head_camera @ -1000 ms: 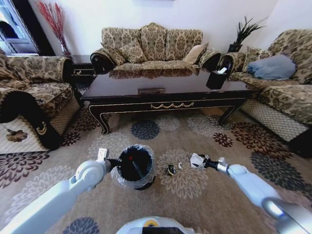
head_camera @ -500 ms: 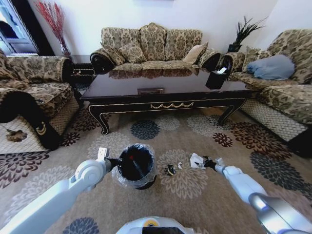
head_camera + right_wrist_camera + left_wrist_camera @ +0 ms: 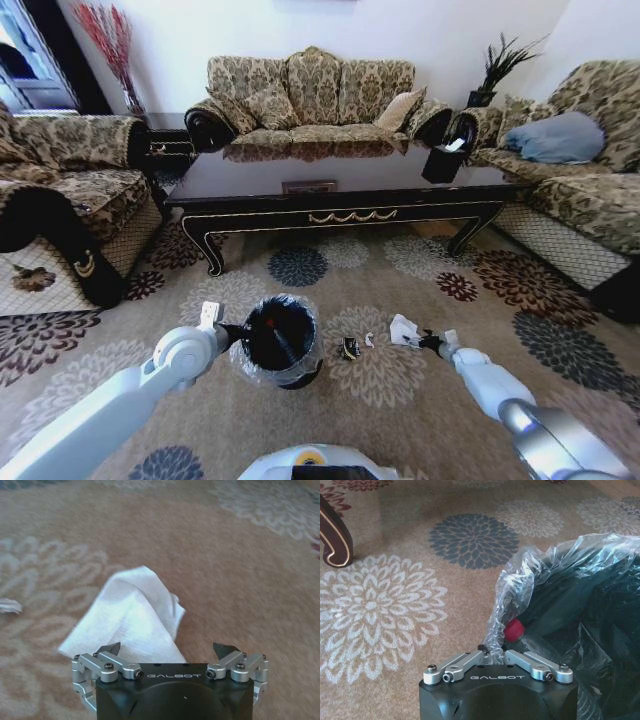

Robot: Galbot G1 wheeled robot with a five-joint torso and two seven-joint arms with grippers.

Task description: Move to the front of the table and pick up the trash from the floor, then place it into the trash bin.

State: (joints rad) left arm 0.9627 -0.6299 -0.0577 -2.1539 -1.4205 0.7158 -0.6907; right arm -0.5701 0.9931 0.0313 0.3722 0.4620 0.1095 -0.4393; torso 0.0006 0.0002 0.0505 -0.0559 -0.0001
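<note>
White paper wad (image 3: 403, 329) lay on carpet right of the trash bin (image 3: 277, 341); right gripper (image 3: 432, 342), fingers spread, had come down to it. Left gripper (image 3: 496, 656) pinched the bin's liner.

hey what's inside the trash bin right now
The trash bin holds a crinkled plastic liner, and a small red piece shows at its rim, close to the left end effector. The bottom is dark, so anything deeper can't be seen.

Beige carpet (image 3: 400, 400) with dark flower medallions. Three patterned sofas: rear (image 3: 310, 95), left (image 3: 70, 190), right (image 3: 590, 170) with blue cushion (image 3: 560, 137). White wall (image 3: 300, 25). Potted plant (image 3: 497, 70) rear right; red twigs (image 3: 112, 45) rear left.
</note>
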